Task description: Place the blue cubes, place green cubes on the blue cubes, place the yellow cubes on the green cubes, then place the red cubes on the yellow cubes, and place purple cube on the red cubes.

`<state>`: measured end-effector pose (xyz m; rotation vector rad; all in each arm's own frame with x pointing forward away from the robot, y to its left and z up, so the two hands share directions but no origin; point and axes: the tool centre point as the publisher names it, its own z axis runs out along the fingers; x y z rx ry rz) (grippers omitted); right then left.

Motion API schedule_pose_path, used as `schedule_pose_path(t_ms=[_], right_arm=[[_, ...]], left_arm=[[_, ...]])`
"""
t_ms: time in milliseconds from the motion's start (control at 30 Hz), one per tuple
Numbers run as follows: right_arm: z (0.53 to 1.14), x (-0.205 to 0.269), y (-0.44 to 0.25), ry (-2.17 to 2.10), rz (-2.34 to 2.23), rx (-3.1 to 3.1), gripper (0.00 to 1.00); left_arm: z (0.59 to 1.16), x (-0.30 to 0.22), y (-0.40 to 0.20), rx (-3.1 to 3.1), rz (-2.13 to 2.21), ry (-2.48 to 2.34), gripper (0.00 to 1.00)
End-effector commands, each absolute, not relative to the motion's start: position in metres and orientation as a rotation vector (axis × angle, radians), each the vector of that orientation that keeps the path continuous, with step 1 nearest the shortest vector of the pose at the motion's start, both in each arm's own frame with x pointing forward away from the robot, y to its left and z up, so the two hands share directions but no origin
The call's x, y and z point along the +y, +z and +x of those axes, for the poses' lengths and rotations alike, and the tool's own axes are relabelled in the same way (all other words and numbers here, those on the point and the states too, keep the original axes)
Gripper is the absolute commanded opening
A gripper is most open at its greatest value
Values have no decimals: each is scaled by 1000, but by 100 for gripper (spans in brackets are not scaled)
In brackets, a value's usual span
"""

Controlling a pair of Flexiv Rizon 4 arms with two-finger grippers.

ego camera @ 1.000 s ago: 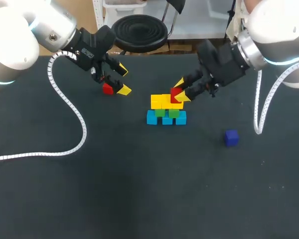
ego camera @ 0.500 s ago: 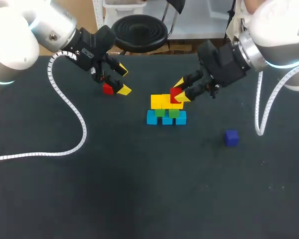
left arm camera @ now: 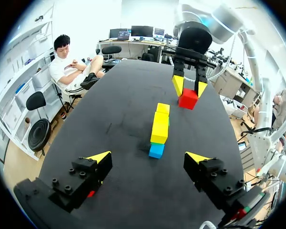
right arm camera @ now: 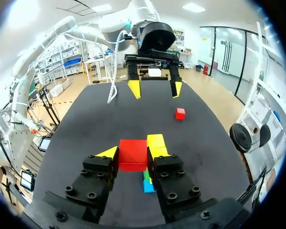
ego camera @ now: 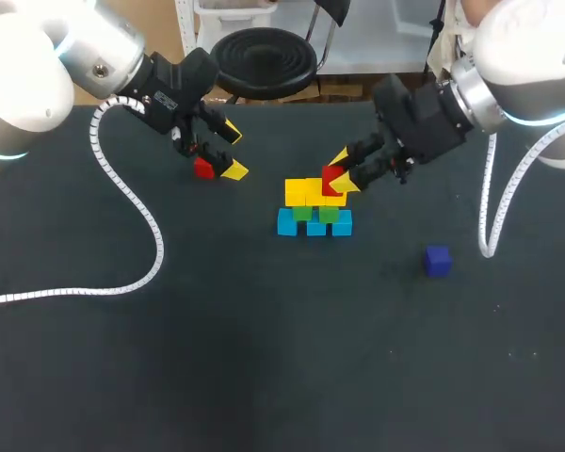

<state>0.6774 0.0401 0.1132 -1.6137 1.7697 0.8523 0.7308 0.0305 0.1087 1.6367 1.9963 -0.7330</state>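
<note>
A stack stands mid-table: light blue cubes (ego camera: 315, 224) at the base, green cubes (ego camera: 316, 213) on them, yellow cubes (ego camera: 306, 191) on top. My right gripper (ego camera: 340, 170) is shut on a red cube (ego camera: 331, 176) just over the yellow row's right end; the right wrist view shows that red cube (right arm camera: 133, 154) between its fingers above the yellow cubes (right arm camera: 156, 142). My left gripper (ego camera: 228, 151) hangs open to the stack's left. A second red cube (ego camera: 203, 168) lies on the table beside its near finger, not between the tips. A dark blue-purple cube (ego camera: 438, 260) lies at the right.
The white cable (ego camera: 137, 212) of my left arm trails across the table's left side. In the left wrist view the stack (left arm camera: 159, 128) lies ahead of my open left gripper (left arm camera: 148, 157), with the right gripper (left arm camera: 188, 86) beyond it.
</note>
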Motion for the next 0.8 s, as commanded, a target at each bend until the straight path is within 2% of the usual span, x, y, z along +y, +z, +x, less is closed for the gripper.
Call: schedule_pose_path(t_ms=[33,467,800], right_arm=[[673,38,111,820,-1607,1817,0],[665,35,104,799,-1588,1871,0],[684,33,100,830,-1615,1821,0]], left_arm=[[731,31,109,1995,1636,-732,100],[731,31,109,1995,1636,-732,100],[731,31,109,1995,1636,-732,100]])
